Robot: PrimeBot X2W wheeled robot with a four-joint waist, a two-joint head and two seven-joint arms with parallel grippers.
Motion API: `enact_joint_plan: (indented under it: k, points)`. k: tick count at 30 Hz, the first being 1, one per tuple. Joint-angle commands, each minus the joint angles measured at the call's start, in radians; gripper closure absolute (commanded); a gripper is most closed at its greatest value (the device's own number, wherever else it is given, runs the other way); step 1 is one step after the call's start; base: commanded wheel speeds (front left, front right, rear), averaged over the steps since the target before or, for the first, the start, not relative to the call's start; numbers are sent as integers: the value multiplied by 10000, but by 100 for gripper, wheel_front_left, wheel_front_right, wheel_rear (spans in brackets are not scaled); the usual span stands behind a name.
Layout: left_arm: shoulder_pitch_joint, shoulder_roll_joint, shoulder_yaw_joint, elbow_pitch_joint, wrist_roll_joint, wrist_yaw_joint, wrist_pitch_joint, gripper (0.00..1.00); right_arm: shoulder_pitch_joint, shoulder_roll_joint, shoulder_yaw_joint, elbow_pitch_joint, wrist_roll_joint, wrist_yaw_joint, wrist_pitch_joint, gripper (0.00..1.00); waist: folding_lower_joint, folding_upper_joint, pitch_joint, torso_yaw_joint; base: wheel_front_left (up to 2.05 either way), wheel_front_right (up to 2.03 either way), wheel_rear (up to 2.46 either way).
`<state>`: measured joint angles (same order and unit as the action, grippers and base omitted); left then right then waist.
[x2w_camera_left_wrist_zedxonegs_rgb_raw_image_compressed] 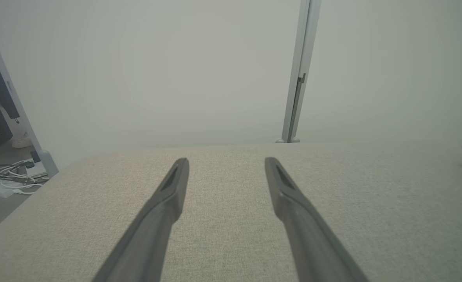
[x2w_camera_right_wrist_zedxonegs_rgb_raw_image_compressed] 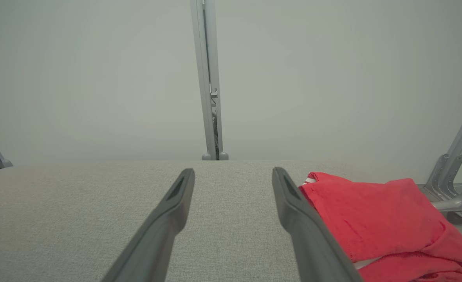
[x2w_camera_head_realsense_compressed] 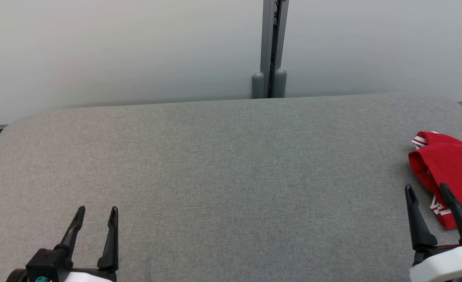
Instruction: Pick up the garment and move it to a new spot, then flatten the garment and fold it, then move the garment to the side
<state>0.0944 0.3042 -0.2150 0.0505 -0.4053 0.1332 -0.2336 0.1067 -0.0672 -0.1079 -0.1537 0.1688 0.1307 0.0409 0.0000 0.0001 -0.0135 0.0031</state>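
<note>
A lab or office test bay, it looked: pale partition panels (x2w_camera_head_realsense_compressed: 117,51) and a grey post (x2w_camera_head_realsense_compressed: 271,47) stood beyond the fingers (x2w_camera_head_realsense_compressed: 111,239), a cloth-covered table (x2w_camera_head_realsense_compressed: 223,164) lay under them, and tangled cables (x2w_camera_left_wrist_zedxonegs_rgb_raw_image_compressed: 8,176) trailed on the floor left of the left gripper (x2w_camera_left_wrist_zedxonegs_rgb_raw_image_compressed: 226,161).

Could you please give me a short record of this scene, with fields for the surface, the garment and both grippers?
surface: grey fabric-covered table, with a pale partition wall behind it
garment: red cloth garment with white stripes, lying loosely folded at the table's right edge
left gripper: open, empty, at the table's front left, far from the garment
right gripper: open, empty, close beside the garment; cannot tell whether it touches
task stage: garment not held
</note>
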Motion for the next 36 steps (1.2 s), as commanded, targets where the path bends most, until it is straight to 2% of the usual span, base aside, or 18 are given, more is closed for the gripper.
enact_joint_plan:
  k: [1, 24, 25, 29, 36]
  points:
    - [-141, 73, 28, 48, -25, -5, -45, 0, 36, -20, -19, -74, 10, 1, -23, 0, 0, -1, 10, 8, 0, 0, 0]
    - [-184, 109, 48, 125, -24, 50, -204, 0, 134, 25, -33, -128, 89, 3, -19, 0, 0, -1, 35, 28, 0, 0, 0]
    - [-12, 5, 11, 155, -34, 8, -135, 100, 52, 41, -34, -5, 40, 2, 14, 100, 0, -1, 37, 27, 0, 0, 0]
    - [120, -171, -80, 359, -114, -1, -117, 100, 74, 121, -61, 286, 131, 0, 60, 100, 0, -1, 39, 27, 0, 0, 0]
    - [-48, -398, -62, 387, -1299, -209, -128, 100, -335, 115, -473, 811, 1404, 0, 549, 100, 0, -1, 48, 23, 0, 0, 0]
